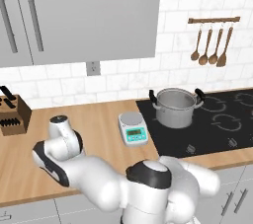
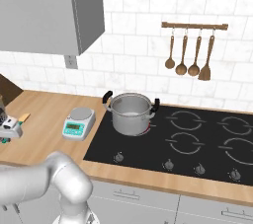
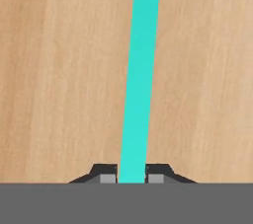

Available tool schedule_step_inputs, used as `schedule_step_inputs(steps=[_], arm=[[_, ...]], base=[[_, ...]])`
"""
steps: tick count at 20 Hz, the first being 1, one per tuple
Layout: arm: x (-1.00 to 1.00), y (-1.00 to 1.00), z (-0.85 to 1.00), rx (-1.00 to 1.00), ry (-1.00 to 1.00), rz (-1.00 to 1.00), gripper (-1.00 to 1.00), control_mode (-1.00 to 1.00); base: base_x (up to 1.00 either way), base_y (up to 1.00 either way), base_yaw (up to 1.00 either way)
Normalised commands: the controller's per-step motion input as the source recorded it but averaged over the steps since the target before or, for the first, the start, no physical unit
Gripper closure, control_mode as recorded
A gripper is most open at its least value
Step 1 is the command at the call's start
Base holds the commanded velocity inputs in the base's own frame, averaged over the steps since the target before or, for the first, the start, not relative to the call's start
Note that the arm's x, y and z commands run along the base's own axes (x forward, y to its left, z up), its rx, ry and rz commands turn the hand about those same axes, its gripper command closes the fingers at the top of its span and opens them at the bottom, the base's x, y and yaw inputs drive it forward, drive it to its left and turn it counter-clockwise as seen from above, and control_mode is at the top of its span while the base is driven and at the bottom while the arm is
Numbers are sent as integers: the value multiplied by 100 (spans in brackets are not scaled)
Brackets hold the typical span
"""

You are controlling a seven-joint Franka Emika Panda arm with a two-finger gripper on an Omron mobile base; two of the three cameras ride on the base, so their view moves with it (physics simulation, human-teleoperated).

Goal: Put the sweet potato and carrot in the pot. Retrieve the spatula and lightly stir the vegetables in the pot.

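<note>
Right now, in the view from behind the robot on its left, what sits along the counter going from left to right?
Knife block → kitchen scale → steel pot on the black cooktop, with the wooden spoons hanging on the wall above its right part.

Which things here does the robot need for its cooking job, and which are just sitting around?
Needed for the job:
- spatula, its teal handle pinched in the gripper
- pot on the stove

Just sitting around:
- kitchen scale
- knife block
- wooden spoons on the wall rail
</note>
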Motion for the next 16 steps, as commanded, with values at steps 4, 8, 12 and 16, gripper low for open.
schedule_step_inputs(steps=[4,8,12,16], arm=[[-60,-30,2,11,-5,0,100,-100],[-74,-23,79,12,-19,-1,100,-100],[-58,-16,100,20,-21,-9,100,-100],[-33,-37,100,29,-5,-24,100,-100]], base=[[0,0,0],[0,0,0],[0,0,0],[0,0,0]])
